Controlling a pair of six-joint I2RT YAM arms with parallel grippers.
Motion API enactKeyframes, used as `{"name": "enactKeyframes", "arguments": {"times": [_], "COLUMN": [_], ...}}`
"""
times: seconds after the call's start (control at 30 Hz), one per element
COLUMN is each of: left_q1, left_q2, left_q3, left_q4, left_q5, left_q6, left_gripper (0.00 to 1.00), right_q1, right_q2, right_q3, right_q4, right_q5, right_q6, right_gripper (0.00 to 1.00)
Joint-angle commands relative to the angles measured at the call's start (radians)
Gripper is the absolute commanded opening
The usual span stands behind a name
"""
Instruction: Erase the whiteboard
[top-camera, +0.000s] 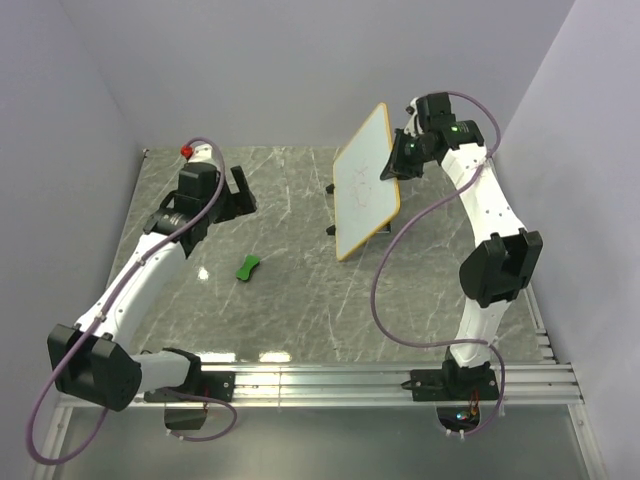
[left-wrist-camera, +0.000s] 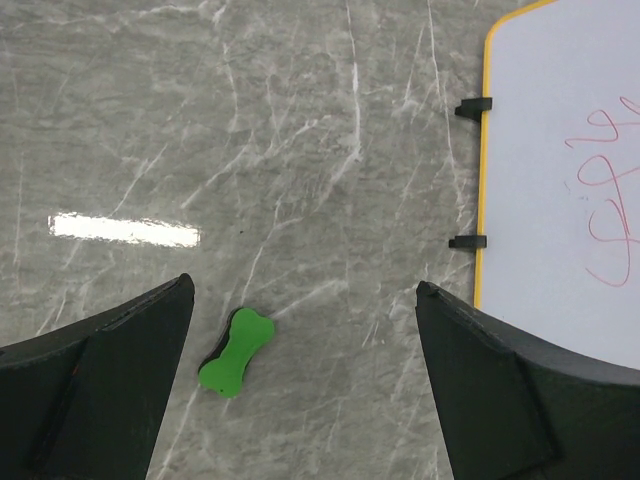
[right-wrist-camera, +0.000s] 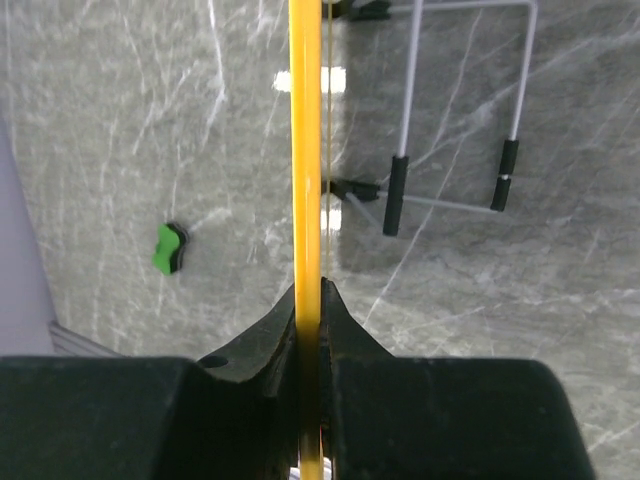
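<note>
The whiteboard (top-camera: 367, 182) is white with an orange-yellow rim and stands tilted at the table's back right. It bears red scribbles, seen in the left wrist view (left-wrist-camera: 560, 170). My right gripper (top-camera: 397, 160) is shut on the board's upper right edge; in the right wrist view the rim (right-wrist-camera: 305, 150) runs edge-on between the closed fingers. The green bow-shaped eraser (top-camera: 248, 266) lies on the table; it also shows in the left wrist view (left-wrist-camera: 236, 351) and the right wrist view (right-wrist-camera: 170, 248). My left gripper (top-camera: 235, 195) is open and empty, above the table behind the eraser.
The board's wire stand with black feet (right-wrist-camera: 455, 190) rests on the grey marble table (top-camera: 290, 310). Lavender walls close in the back and both sides. A metal rail (top-camera: 380, 380) runs along the near edge.
</note>
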Motion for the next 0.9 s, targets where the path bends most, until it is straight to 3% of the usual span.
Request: {"name": "enactKeyframes", "arguments": {"times": [0.0,0.1,0.2,0.23,0.27,0.33,0.4,0.73,0.87], "left_q1": [0.004,0.004,0.007,0.010,0.019,0.038,0.059,0.058,0.058], "left_q2": [0.024,0.043,0.055,0.060,0.081,0.118,0.191,0.239,0.218], "left_q3": [0.069,0.077,0.080,0.081,0.084,0.094,0.132,0.166,0.108], "left_q4": [0.035,0.049,0.066,0.069,0.073,0.069,0.055,0.023,0.004], "left_q5": [0.045,0.089,0.129,0.146,0.186,0.276,0.382,0.249,0.232], "left_q6": [0.022,0.024,0.025,0.022,-0.002,-0.041,-0.041,0.043,0.050], "left_gripper": [0.99,0.99,0.99,0.99,0.99,0.99,0.99,0.94,0.91], "right_q1": [-0.035,-0.066,-0.085,-0.088,-0.092,-0.097,-0.101,-0.175,-0.192], "right_q2": [0.053,0.112,0.129,0.134,0.137,0.139,0.136,-0.011,-0.074], "right_q3": [0.046,0.083,0.079,0.082,0.084,0.090,0.102,0.110,0.075], "right_q4": [0.058,0.021,0.017,0.014,0.013,0.007,0.001,0.002,-0.001], "right_q5": [-0.067,-0.094,-0.104,-0.105,-0.102,-0.099,-0.082,-0.060,-0.061], "right_q6": [0.024,0.031,0.040,0.042,0.043,0.048,0.048,0.062,0.062], "right_gripper": [0.00,0.01,0.26,0.42,0.53,0.68,0.72,0.75,0.76]}}
